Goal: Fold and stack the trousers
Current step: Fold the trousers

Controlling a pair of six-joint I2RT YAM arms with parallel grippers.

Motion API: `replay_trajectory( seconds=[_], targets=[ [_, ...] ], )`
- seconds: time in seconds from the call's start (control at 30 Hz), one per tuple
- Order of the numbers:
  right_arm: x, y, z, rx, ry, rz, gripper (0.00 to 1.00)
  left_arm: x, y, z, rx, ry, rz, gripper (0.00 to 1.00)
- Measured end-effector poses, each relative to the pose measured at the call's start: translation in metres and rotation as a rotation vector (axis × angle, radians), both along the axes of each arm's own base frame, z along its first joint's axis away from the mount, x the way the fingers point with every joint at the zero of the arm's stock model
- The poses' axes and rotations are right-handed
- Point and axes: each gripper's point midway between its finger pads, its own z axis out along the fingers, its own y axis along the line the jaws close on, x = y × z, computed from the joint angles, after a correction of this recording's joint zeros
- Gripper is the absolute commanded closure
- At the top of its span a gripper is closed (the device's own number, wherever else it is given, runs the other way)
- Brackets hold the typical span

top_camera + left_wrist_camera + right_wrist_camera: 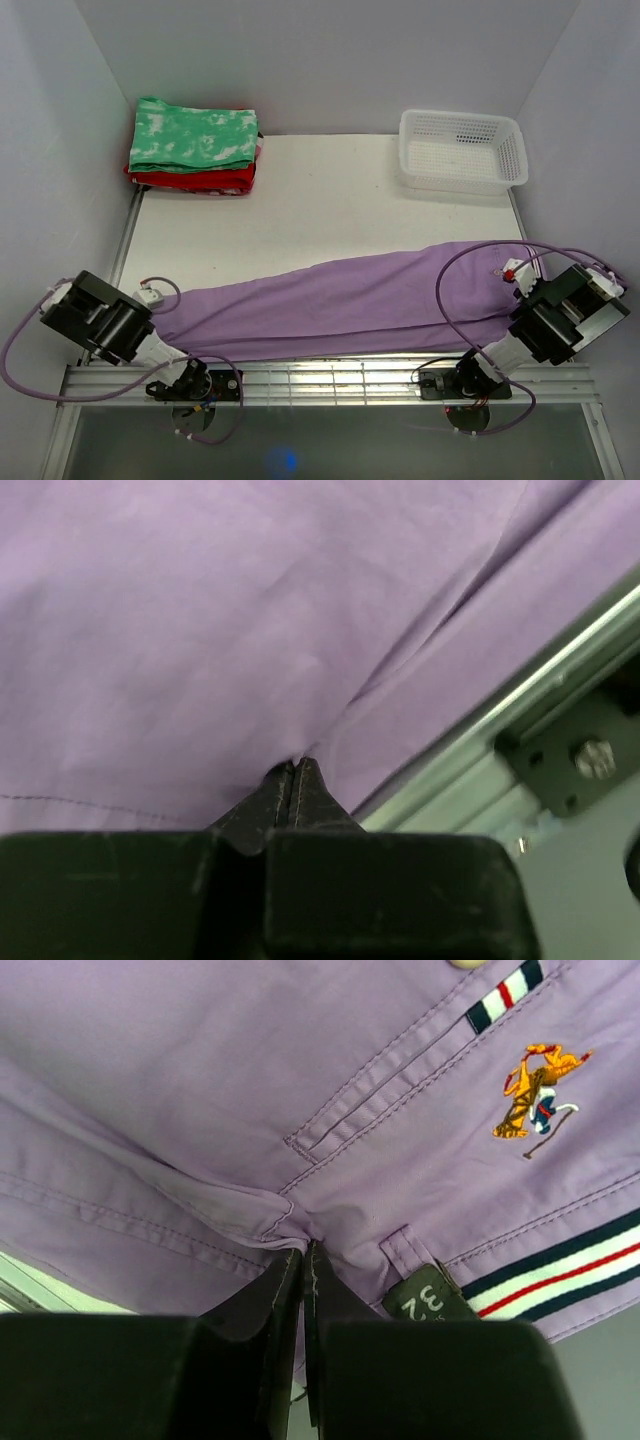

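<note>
Lavender soft-fabric trousers [340,300], likely light, limp and prone to sagging, lie stretched along the white surface [330,200] near its front edge, the left tool [297,770] pinching the leg end and the right tool [303,1252] pinching the waist, both sensible holds.

Lavender trousers [340,300] lengthwise along near edge

A dark size tag [428,1305] on the trousers [200,1080] is showing "32". Beside it, an orange embroidered polo-rider emblem [535,1095] is carrying no words.
</note>
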Motion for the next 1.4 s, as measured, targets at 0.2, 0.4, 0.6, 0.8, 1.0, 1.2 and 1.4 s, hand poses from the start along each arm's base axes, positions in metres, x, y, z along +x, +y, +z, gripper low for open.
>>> replay_trajectory(
  seconds=[0.2,0.4,0.6,0.8,1.0,1.2,1.4],
  targets=[
    [0.015,0.015,0.002,0.021,0.04,0.095,0.92,0.045,0.025,0.014,-0.101,0.109,0.049,1.0],
    [0.028,0.024,0.002,0.016,0.068,0.153,0.92,0.091,0.03,0.012,-0.076,0.178,0.079,1.0],
    [0.046,0.024,0.002,0.016,0.088,0.114,0.92,0.116,0.027,0.012,-0.019,0.23,0.166,1.0],
    [0.063,0.026,0.016,0.039,0.06,0.09,0.92,0.185,0.036,0.019,0.019,0.036,0.184,1.0],
    [0.065,0.025,0.036,0.099,0.01,0.071,0.92,0.207,0.043,0.048,-0.032,-0.08,0.168,1.0],
    [0.067,0.023,0.068,0.176,-0.068,0.062,0.92,0.194,0.051,0.08,-0.072,-0.17,0.159,1.0],
    [0.045,0.03,0.058,0.161,-0.059,0.08,0.92,0.167,0.053,0.068,-0.057,-0.173,0.16,1.0]
  ],
)
